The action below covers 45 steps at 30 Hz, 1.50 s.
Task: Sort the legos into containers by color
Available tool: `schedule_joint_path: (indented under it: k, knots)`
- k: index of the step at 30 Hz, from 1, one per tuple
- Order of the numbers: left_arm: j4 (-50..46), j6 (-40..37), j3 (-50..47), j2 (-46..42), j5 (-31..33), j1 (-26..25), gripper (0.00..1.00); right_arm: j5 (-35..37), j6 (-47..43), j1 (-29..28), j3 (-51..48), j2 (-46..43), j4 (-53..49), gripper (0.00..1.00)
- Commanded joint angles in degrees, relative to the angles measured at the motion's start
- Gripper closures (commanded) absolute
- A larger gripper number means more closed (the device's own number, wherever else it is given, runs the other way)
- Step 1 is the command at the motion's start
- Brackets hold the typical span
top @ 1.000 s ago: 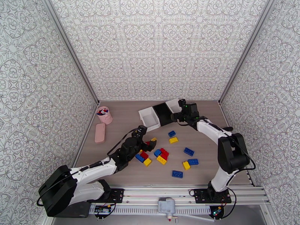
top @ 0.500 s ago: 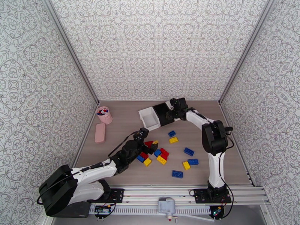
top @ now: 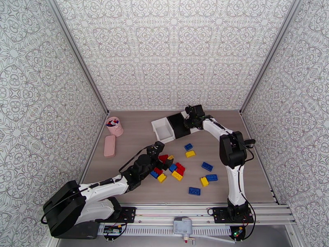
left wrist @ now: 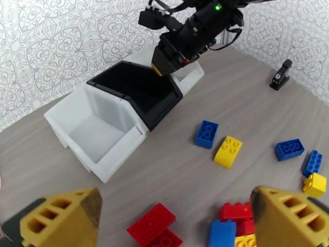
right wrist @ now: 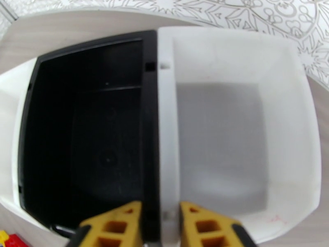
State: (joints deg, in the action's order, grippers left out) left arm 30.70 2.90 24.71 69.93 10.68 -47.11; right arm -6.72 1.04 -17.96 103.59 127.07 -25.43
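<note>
Red, yellow and blue legos lie in a pile (top: 170, 168) mid-table, with loose ones to the right, such as a blue brick (top: 207, 166) and a yellow brick (left wrist: 228, 151). My left gripper (top: 162, 161) hovers open over the pile's left end, above a red brick (left wrist: 152, 227). Three containers stand in a row at the back: a white bin (top: 163, 130), a black bin (top: 177, 123) and a second white bin (right wrist: 222, 132). My right gripper (right wrist: 160, 223) is shut on the touching walls of the black bin (right wrist: 150, 120) and that second white bin.
A pink cup (top: 114, 126) and a flat pink case (top: 110, 145) sit at the left side. A small black stapler-like object (left wrist: 281, 75) stands to the right of the bins. Patterned walls close in the back and both sides.
My right gripper moved left along the bins to the wall between black and white and shut on it. My left gripper edged slightly forward over the pile, still open.
</note>
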Motion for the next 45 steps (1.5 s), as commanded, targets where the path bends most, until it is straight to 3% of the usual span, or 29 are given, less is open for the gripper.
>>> schedule_joint_path:
  k: [1, 7, 14, 16, 26, 29, 31, 35, 38, 45]
  knots:
    - [-0.1, -1.3, 0.9, 0.6, -0.7, -0.4, 0.0, 0.1, 0.2, -0.2, 1.7, 1.5, -1.4, 0.77]
    - [0.4, -0.1, 0.3, 0.0, -0.2, -0.4, 0.0, 5.0, 6.1, -1.0, -2.3, -0.5, 2.8, 0.88]
    - [0.6, 1.0, -0.8, -0.8, 0.7, -0.3, 0.0, 13.3, 15.9, -4.5, -11.4, -6.1, 10.9, 0.88]
    - [0.6, 1.3, -1.0, -0.9, 0.8, -0.4, 0.0, 16.1, 18.8, -5.7, -13.2, -7.4, 11.8, 0.92]
    - [0.0, 1.0, -1.3, -1.1, 0.6, -0.4, 0.0, 29.5, 30.0, -11.4, -19.7, -11.8, 14.4, 0.92]
    - [0.0, 1.1, -1.6, -1.4, 0.6, -0.4, 0.0, 27.7, 30.1, -11.6, -18.9, -11.5, 14.2, 0.92]
    - [0.0, 1.1, -1.5, -1.5, 0.4, -0.4, 0.0, 26.4, 29.4, -11.6, -18.2, -11.0, 14.1, 0.85]
    - [-1.6, -0.3, -2.2, -3.0, -0.5, -0.6, 0.0, 23.4, 26.6, -11.6, -18.9, -12.6, 15.6, 0.53]
    - [-2.3, -1.6, -3.9, -5.4, -2.9, -0.7, 0.0, 21.3, 23.4, -11.6, -21.9, -16.6, 17.1, 0.38]
    - [-5.1, -4.5, -5.8, -11.1, -11.0, -0.4, 0.0, 13.9, 12.6, -11.5, -30.7, -26.2, 14.3, 0.25]
